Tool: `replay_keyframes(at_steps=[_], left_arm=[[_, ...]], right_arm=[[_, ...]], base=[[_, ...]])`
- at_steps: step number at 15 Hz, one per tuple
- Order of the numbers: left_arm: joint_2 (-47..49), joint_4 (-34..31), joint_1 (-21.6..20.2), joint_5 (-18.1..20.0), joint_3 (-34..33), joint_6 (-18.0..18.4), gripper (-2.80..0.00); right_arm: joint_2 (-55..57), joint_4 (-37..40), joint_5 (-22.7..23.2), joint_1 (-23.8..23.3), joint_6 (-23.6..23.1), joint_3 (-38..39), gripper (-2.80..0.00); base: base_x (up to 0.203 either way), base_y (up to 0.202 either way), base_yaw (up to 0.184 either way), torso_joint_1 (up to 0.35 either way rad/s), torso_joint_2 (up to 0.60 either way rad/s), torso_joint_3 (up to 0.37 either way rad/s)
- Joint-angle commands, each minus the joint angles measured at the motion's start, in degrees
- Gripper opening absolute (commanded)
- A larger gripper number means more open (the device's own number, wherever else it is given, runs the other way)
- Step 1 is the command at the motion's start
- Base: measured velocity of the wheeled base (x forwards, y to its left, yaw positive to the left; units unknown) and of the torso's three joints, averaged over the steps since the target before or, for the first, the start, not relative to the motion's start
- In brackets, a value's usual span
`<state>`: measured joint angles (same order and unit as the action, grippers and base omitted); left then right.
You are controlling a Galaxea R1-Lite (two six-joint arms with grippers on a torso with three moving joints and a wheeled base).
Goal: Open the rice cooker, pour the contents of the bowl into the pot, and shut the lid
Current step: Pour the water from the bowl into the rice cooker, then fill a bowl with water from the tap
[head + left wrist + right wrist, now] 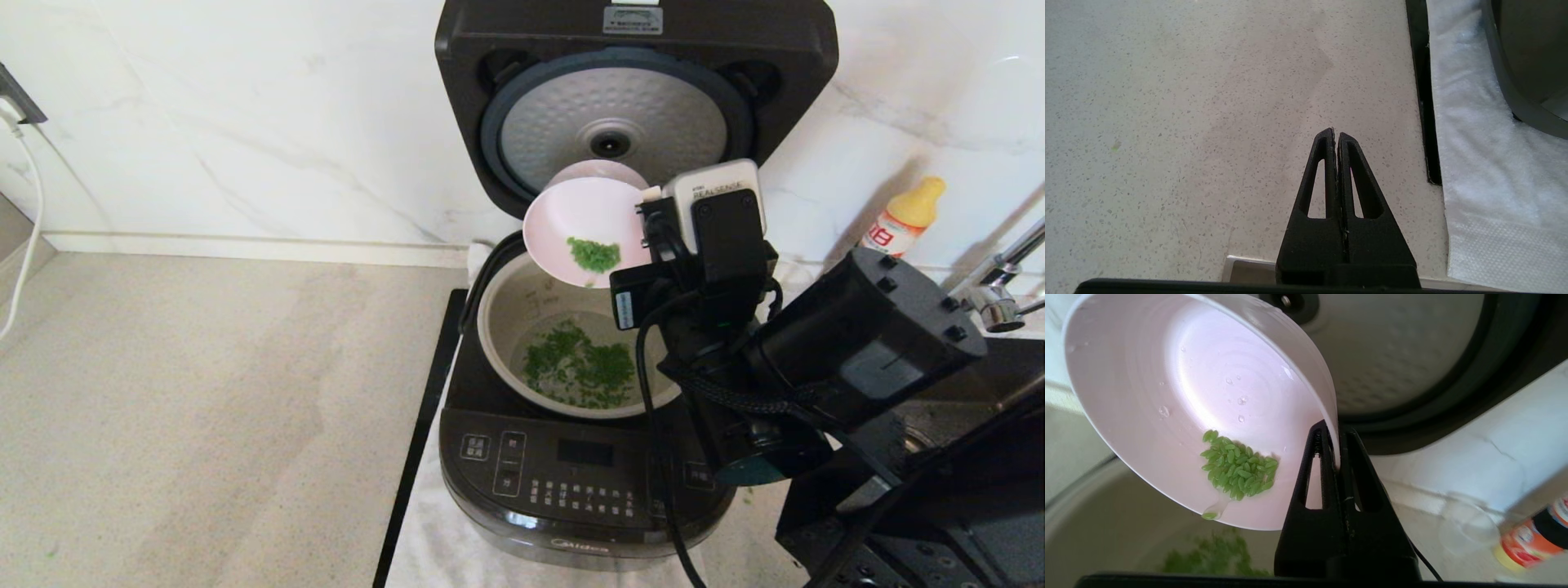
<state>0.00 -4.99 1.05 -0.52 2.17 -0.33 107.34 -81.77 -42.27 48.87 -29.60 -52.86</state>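
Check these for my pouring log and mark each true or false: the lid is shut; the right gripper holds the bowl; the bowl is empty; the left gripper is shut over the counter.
1. The lid is shut. False: it stands open behind the pot.
2. The right gripper holds the bowl. True, clamped on its rim.
3. The bowl is empty. False: some green grains remain.
4. The left gripper is shut over the counter. True.

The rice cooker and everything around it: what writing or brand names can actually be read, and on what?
"Midea": on the front lower edge of the rice cooker.
"REALSENSE": on the white camera on the right arm's wrist.
White button labels on the cooker's front panel: too small to read.
Grey sticker atop the open lid: unreadable.
Red label on the yellow-capped bottle: blurred, unreadable.
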Motion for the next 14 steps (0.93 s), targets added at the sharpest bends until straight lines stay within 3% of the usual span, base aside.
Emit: replay_keyframes(at_steps=[1, 3, 7, 9, 11, 14], left_arm=[[-0.2, 0.0, 0.0, 0.0, 0.0, 0.0, -2.80], [-0.2, 0.0, 0.0, -0.1, 0.0, 0.0, -2.80], [-0.2, 0.0, 0.0, 0.0, 0.0, 0.0, -2.80], [-0.2, 0.0, 0.0, 0.0, 0.0, 0.0, -2.80], [-0.2, 0.0, 0.0, 0.0, 0.0, 0.0, -2.80], [-0.2, 0.0, 0.0, 0.0, 0.0, 0.0, -2.80]], right_arm=[[-5.6, 8.3, -0.9, 0.2, 1.6, -0.5, -2.80], [-10.8, 21.5, -1.8, 0.3, 5.4, -1.2, -2.80], [-22.4, 59.4, -0.7, 0.2, 19.7, -6.4, -2.80], [-27.7, 79.1, 3.7, -1.1, 27.3, -11.1, -2.80], [-33.2, 94.7, 11.0, -4.1, 33.0, -15.3, -2.80], [-39.3, 107.0, 21.8, -13.1, 34.7, -16.6, -2.80]], base=[[0.000, 0.000, 0.000, 0.000, 0.00, 0.000], [0.000, 0.000, 0.000, 0.000, 0.00, 0.000], [0.000, 0.000, 0.000, 0.000, 0.00, 0.000], [0.000, 0.000, 0.000, 0.000, 0.00, 0.000], [0.000, 0.000, 0.000, 0.000, 0.00, 0.000], [0.000, 0.000, 0.000, 0.000, 0.00, 0.000]])
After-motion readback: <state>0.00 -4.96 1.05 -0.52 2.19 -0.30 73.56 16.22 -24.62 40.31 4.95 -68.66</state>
